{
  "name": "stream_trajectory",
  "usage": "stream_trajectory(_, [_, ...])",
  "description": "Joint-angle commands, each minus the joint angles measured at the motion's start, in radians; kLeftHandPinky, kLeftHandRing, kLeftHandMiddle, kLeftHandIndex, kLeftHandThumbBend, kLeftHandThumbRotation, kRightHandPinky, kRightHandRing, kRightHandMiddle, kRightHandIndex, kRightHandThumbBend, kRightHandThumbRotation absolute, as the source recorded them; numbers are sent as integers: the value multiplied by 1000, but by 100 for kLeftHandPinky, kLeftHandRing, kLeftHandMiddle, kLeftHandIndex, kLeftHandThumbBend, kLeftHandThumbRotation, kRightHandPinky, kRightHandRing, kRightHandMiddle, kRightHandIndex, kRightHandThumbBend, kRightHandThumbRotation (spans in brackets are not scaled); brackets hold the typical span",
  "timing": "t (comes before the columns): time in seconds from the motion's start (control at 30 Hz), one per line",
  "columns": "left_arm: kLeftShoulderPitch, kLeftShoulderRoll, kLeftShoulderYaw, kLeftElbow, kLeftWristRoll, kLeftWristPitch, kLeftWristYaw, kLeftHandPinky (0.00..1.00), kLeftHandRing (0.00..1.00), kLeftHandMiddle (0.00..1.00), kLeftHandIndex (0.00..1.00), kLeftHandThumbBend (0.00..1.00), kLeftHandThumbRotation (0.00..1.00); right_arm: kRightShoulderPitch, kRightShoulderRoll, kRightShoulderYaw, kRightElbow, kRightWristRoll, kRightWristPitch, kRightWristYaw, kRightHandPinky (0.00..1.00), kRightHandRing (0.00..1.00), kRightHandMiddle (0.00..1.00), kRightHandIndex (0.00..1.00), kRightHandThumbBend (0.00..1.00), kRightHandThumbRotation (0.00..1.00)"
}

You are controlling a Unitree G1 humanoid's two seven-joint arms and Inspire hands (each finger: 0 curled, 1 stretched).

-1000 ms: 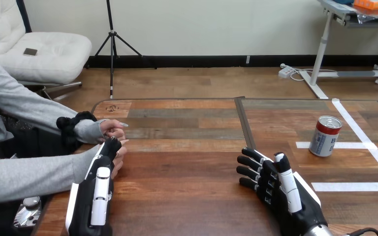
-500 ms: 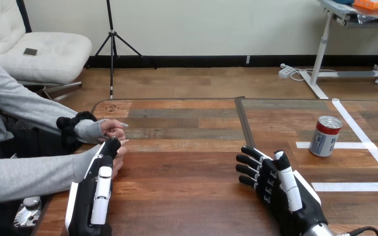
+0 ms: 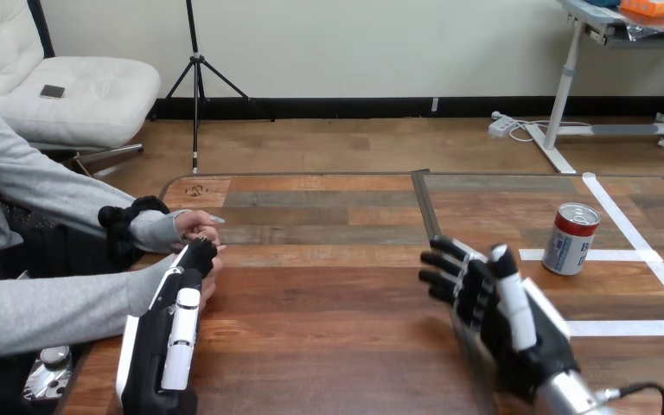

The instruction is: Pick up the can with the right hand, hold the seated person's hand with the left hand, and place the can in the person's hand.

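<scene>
Fingers [image 3: 197,256] of left hand [image 3: 169,346]: cannot tell whether apart or closed; tips meet the person's hands [image 3: 192,226] at the left of the table [image 3: 328,294]. Right hand [image 3: 494,304]: fingers spread, empty. Can [image 3: 571,239] stands upright on table, near right hand, not touching. Judgement: no step confirmed; pick-up, hand-hold and handover remain.

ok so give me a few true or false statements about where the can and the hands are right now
1. The can stands upright on the table. True.
2. The right hand grips the can. False: it is open, to the can's left and apart from it.
3. The can lies in the person's hands. False: it stands on the table's right side, far from them.
4. The left hand is close by the person's hands. True.
</scene>
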Motion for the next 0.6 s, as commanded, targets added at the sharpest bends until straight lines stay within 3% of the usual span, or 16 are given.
stream_trajectory(0.0, [-72, 8, 13, 6, 6, -31, 0, 93, 91, 88, 87, 46, 90, -153, -44, -40, -10, 12, -37, -7, 85, 84, 84, 85, 91, 100])
stream_trajectory(0.57, [-70, 3, 8, 1, 31, -41, 27, 78, 87, 85, 84, 47, 90, -284, -119, -68, -25, 5, -4, -39, 83, 85, 83, 84, 93, 100])
